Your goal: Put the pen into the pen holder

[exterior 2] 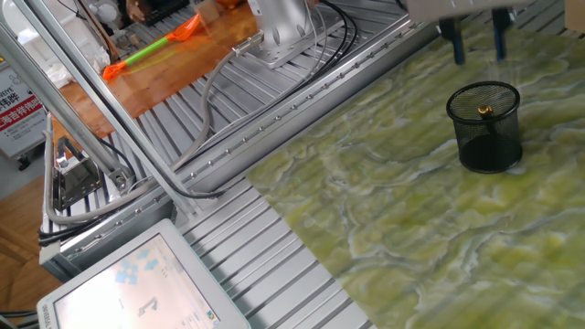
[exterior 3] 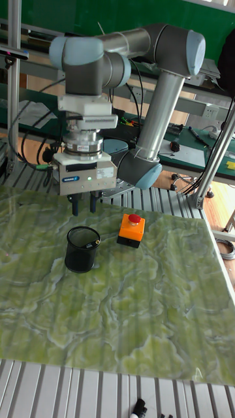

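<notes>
One pen holder [exterior 3: 83, 249] sits at left centre of the tall fixed view on the green marbled table [exterior 3: 130, 313], black mesh, upright, open mouth up; in the fixed view the pen holder [exterior 2: 484, 128] is at upper right. One pen [exterior 3: 95, 244] is inside it, leaning against the right part of the rim in the tall view, long axis tilted steeply, gold end up at the rim; in the fixed view the gold tip [exterior 2: 484, 111] shows inside the cup's mouth, with the dark shaft running down into the mesh, lower end hidden. One orange box with a red button [exterior 3: 131, 230] stands just beside the cup on its right, apart from it. One gripper [exterior 3: 85, 204] hangs above the cup, clear of the rim, two dark fingers [exterior 3: 76, 206] pointing down, spread moderately, nothing between them; in the fixed view only the fingertips [exterior 2: 457, 47] show at the top edge, gripper [exterior 2: 477, 46] blurred. Farther back, one grey arm [exterior 3: 156, 98] bends across the upper frame. In the fixed view, one green-and-orange stick [exterior 2: 151, 47] lies at upper left, and one tablet screen [exterior 2: 137, 288] is at lower left.
</notes>
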Controlling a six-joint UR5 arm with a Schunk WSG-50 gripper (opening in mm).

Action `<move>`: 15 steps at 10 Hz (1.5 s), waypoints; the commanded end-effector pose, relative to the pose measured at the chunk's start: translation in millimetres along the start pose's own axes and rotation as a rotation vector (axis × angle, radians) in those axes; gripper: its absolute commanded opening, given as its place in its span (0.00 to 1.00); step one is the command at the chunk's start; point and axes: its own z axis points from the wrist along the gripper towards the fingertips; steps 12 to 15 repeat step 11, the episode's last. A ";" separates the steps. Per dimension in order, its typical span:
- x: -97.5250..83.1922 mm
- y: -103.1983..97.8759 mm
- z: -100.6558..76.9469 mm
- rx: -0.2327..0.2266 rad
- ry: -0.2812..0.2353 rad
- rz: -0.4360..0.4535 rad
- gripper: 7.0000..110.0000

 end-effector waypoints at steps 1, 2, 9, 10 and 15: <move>-47.5 10.2 -17.3 0.024 0.031 0.134 0.36; -61.1 26.5 -5.9 -0.012 0.014 0.136 0.36; -24.9 22.6 -16.3 0.117 0.114 0.213 0.00; -26.8 22.0 -14.3 0.116 0.109 0.215 0.00; -28.2 21.1 -13.1 0.114 0.105 0.217 0.00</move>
